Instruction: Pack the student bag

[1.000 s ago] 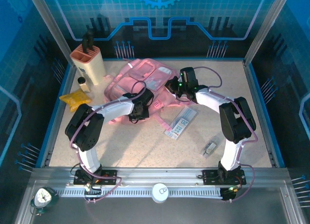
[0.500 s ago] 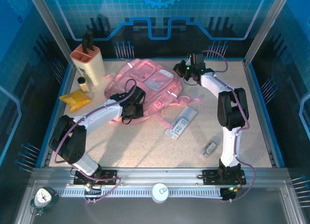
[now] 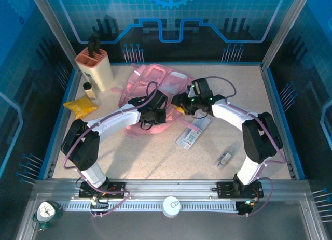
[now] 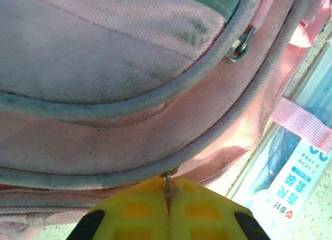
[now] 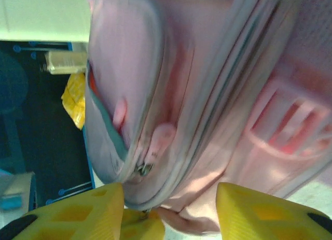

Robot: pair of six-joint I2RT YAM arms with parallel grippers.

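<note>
The student bag [image 3: 155,84], a pink backpack with pale trim, lies at the back middle of the table. My left gripper [image 3: 154,115] is at its near edge. In the left wrist view the yellow jaws are shut on a small metal zip pull [image 4: 169,184] on the bag's grey-edged seam [image 4: 104,172]. My right gripper [image 3: 180,102] is at the bag's right side. Its yellow fingers [image 5: 83,211] stand open around the bag's corner [image 5: 171,162] without pinching it. A pink zip tab [image 5: 160,139] hangs just ahead of them.
A cream and orange holder [image 3: 95,68], a small bottle [image 3: 87,88] and a yellow packet [image 3: 80,107] sit at the back left. A printed flat pack [image 3: 193,131] lies just right of the bag and shows in the left wrist view [image 4: 295,191]. A small clip [image 3: 224,158] lies nearer the right arm.
My right gripper has opened and swung from the bag's back right to its right front corner. My left gripper has shifted right, still shut on the zip pull, and the bag has moved with it.
</note>
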